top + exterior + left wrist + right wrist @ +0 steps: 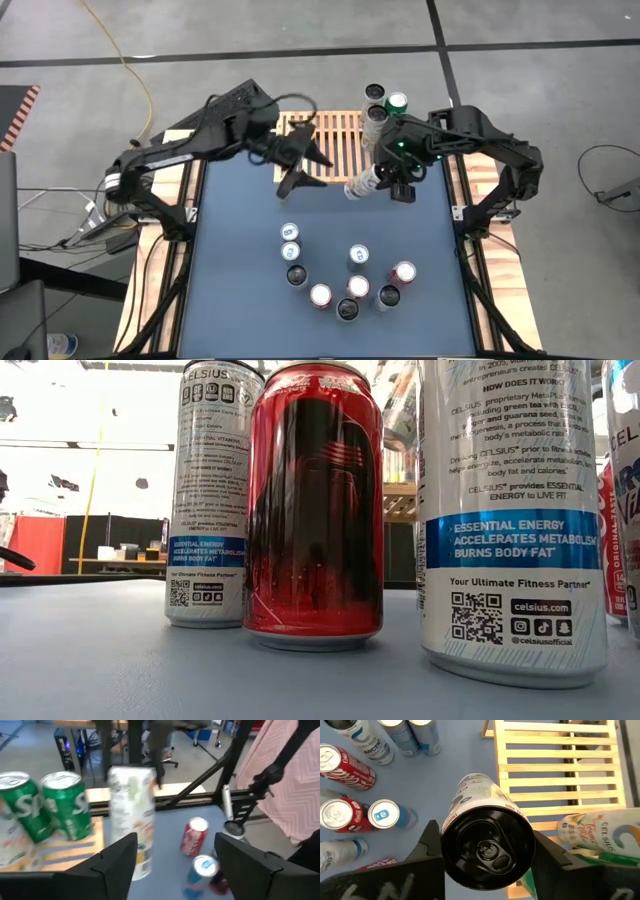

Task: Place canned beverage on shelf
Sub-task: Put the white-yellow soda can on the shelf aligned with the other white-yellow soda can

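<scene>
My right gripper (385, 180) is shut on a white can with a black top (362, 184), (487, 845), held just off the near edge of the light-wood slatted shelf (335, 140). My left gripper (298, 162) is open and empty over the shelf's near left part; its wrist view shows the held can (132, 820) ahead of it. Four cans (380, 103) stand on the shelf's far right end; two of them show as green cans in the left wrist view (65, 805). My right gripper pinches the can's side wall just below its black top (452, 827), one finger (431, 851) on each side. The fingers slant down from the table's right. The can runs forward along them, tilted, bottom end toward the left, and clear of table and shelf.
Several cans, red, blue and silver, stand in a cluster (345, 280) on the blue table's near middle; the low view shows them close up (315, 510). A white Celsius can (600, 830) is on the shelf beside the held can. Wooden side rails (500, 260) flank the table.
</scene>
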You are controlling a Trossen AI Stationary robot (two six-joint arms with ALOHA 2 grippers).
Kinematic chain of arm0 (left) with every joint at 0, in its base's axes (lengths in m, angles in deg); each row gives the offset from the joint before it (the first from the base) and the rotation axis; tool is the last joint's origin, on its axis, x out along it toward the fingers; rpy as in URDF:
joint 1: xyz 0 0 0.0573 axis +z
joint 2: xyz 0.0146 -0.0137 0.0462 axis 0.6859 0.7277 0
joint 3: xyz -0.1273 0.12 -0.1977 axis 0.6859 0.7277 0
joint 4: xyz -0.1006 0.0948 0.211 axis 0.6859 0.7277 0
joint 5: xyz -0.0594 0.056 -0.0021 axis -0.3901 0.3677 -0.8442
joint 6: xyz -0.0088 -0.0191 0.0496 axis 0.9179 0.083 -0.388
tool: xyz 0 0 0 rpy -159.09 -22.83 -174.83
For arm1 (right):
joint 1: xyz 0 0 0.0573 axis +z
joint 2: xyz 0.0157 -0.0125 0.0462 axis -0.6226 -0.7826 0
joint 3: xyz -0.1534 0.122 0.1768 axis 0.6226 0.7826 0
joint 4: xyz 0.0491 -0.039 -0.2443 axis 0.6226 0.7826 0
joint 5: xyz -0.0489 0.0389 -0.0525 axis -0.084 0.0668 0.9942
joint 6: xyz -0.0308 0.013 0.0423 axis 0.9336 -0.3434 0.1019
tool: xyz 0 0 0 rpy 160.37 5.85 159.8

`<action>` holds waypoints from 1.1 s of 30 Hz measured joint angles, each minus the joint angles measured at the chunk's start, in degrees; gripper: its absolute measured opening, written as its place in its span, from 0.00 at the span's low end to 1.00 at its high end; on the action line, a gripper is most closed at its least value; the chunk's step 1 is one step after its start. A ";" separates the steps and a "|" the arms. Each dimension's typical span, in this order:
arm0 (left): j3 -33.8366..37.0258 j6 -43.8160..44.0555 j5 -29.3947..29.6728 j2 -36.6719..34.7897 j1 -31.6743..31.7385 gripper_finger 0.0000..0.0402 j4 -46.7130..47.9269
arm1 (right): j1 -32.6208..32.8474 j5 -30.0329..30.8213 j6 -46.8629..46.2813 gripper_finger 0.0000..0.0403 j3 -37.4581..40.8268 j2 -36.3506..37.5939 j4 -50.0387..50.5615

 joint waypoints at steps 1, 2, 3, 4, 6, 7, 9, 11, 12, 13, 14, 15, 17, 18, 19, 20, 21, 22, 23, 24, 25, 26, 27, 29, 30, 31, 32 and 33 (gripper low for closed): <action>0.00 -0.45 -0.62 0.53 0.51 0.65 -0.32 | 0.00 0.30 0.35 0.38 0.00 0.09 0.00; 0.00 -0.57 -0.98 1.11 0.71 0.68 -0.86 | -0.03 0.52 0.61 0.38 0.00 0.19 0.03; 0.00 -0.64 -1.08 1.79 0.66 0.70 -1.69 | -0.03 0.57 0.62 0.38 0.00 0.35 0.06; -0.02 -0.83 -0.96 2.60 0.58 0.73 -2.66 | -0.03 0.57 0.65 0.38 0.00 0.39 0.04; -0.03 -1.36 -0.10 4.22 0.52 0.78 -3.43 | -0.03 0.57 0.79 0.38 0.00 0.39 0.04; -0.01 -1.40 0.61 4.87 0.54 0.80 -3.58 | -0.03 0.56 0.81 0.38 0.00 0.39 0.04; 0.00 -1.37 2.56 5.61 0.58 0.84 -4.30 | -0.03 0.55 0.83 0.38 0.00 0.39 0.02; 0.00 -1.84 4.85 5.79 0.64 0.86 -5.40 | -0.03 0.55 1.16 0.38 0.00 0.39 0.03; -0.07 -2.11 6.14 6.10 0.51 0.87 -6.89 | -0.03 0.55 1.41 0.38 0.00 0.39 0.02; -0.13 -2.28 6.89 6.33 0.45 0.88 -7.90 | -0.03 0.55 1.59 0.38 0.00 0.39 0.02; -0.08 -2.22 6.99 6.48 0.42 0.88 -8.03 | -0.03 0.55 1.73 0.38 0.00 0.39 0.02; 0.00 -1.56 6.88 6.76 0.41 0.88 -8.35 | -0.03 0.55 1.98 0.38 0.00 0.39 0.02; -0.03 -0.77 5.53 7.60 0.41 0.88 -10.81 | -0.03 0.55 2.31 0.38 0.00 0.39 0.00; -0.04 -0.16 4.79 7.71 0.41 0.88 -10.26 | -0.03 0.55 2.32 0.38 0.00 0.39 0.01; -0.04 0.17 4.15 8.28 0.41 0.88 -10.29 | -0.03 0.53 2.33 0.38 0.00 0.39 0.04; -0.09 0.62 3.95 9.01 0.38 0.89 -11.84 | -0.03 0.55 2.33 0.38 0.00 0.39 0.02; -0.11 1.25 3.78 9.49 0.38 0.89 -12.53 | -0.03 0.57 2.33 0.38 0.00 0.39 0.00; -0.10 1.77 3.45 10.25 0.34 0.89 -12.45 | -0.03 0.53 2.36 0.38 0.00 0.39 0.02; -0.07 2.43 3.42 11.00 0.21 0.89 -13.27 | -0.03 0.50 2.35 0.38 0.00 0.39 0.04; -0.07 2.71 3.91 11.56 0.21 0.89 -14.33 | -0.03 0.53 2.35 0.38 0.00 0.39 0.01; -0.07 3.05 4.25 12.04 0.19 0.89 -14.96 | -0.03 0.54 2.39 0.38 0.00 0.38 -0.04; -0.04 3.25 4.19 12.21 0.21 0.89 -15.86 | 0.01 0.50 2.49 0.38 0.00 0.24 -0.02; -0.04 3.58 4.35 12.21 0.21 0.89 -16.50 | 0.01 0.51 2.55 0.38 0.00 0.08 -0.02; -0.12 3.63 4.39 12.71 0.20 0.89 -17.84 | 0.01 0.51 2.74 0.38 0.00 -0.10 0.00; -0.13 4.12 3.95 12.87 0.22 0.89 -17.89 | 0.01 0.50 2.74 0.38 0.00 -0.12 -0.08; -0.10 4.62 3.39 13.01 0.23 0.89 -17.60 | 0.01 0.53 2.89 0.38 0.00 -0.20 -0.27; -0.08 4.87 3.10 13.18 0.19 0.89 -17.79 | 0.02 0.50 3.08 0.38 -0.01 -0.41 -0.49; -0.07 4.93 2.56 13.64 0.01 0.89 -18.43 | 0.19 0.47 3.24 0.38 -0.02 -0.58 -0.66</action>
